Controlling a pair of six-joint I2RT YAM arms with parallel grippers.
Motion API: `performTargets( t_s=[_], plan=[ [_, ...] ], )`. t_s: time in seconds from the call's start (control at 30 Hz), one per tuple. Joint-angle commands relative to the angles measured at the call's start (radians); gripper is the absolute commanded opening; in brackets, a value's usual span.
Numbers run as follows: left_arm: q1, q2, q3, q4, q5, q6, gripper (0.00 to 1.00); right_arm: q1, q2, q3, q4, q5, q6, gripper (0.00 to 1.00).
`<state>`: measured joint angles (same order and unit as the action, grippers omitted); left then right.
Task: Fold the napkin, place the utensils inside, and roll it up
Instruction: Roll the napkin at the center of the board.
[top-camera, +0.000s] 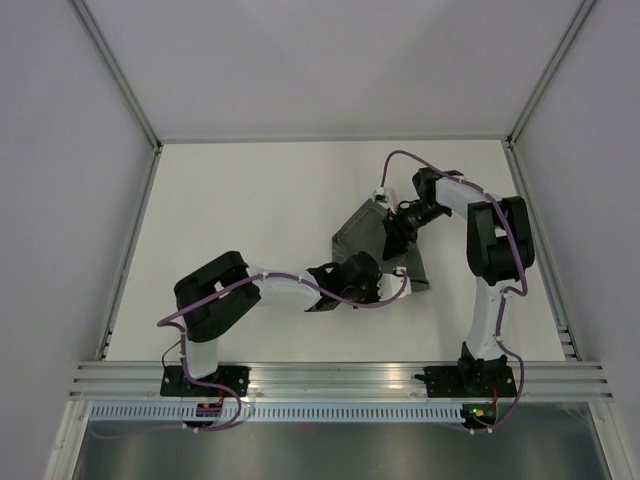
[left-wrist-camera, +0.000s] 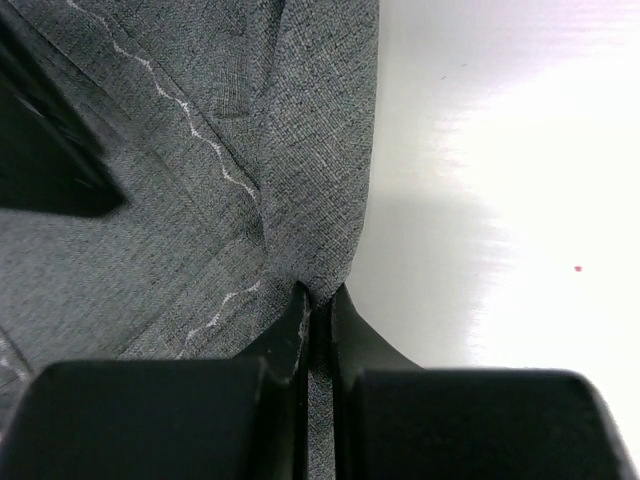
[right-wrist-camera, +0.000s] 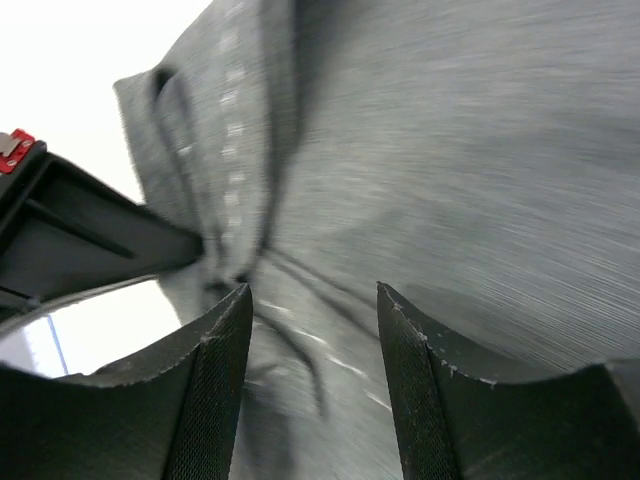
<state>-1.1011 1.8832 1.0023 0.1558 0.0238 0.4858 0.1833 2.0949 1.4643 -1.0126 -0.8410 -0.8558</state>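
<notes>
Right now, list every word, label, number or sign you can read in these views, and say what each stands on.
None can be read.
Small red tag, left edge of the right wrist view: blurred and cut off, unreadable.
Large dark grey fabric napkin: a pale stitched line only, no lettering.
Small white fitting just beyond the napkin, top view: too small to tell.

From above, my left claw (top-camera: 398, 280) and right claw (top-camera: 392, 240) cover much of the napkin (top-camera: 355, 235); I see it blurred in the right wrist view.
</notes>
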Motion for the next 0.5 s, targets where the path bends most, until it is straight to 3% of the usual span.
performTargets(
  t_s=[0.0, 0.27, 0.47],
  plan=[
    [0.020, 0.008, -0.019, -0.150, 0.206, -0.144, 0.02, -0.068, -0.084, 0.025, 0.121, -0.075, 0.070, 0.59],
    [0.116, 0.076, 0.054, -0.261, 0.413, -0.239, 0.02, -0.241, -0.246, -0.082, 0.294, -0.194, 0.166, 0.60],
    [0.202, 0.137, 0.121, -0.328, 0.588, -0.300, 0.02, -0.292, -0.449, -0.281, 0.373, -0.168, 0.063, 0.60]
  ],
)
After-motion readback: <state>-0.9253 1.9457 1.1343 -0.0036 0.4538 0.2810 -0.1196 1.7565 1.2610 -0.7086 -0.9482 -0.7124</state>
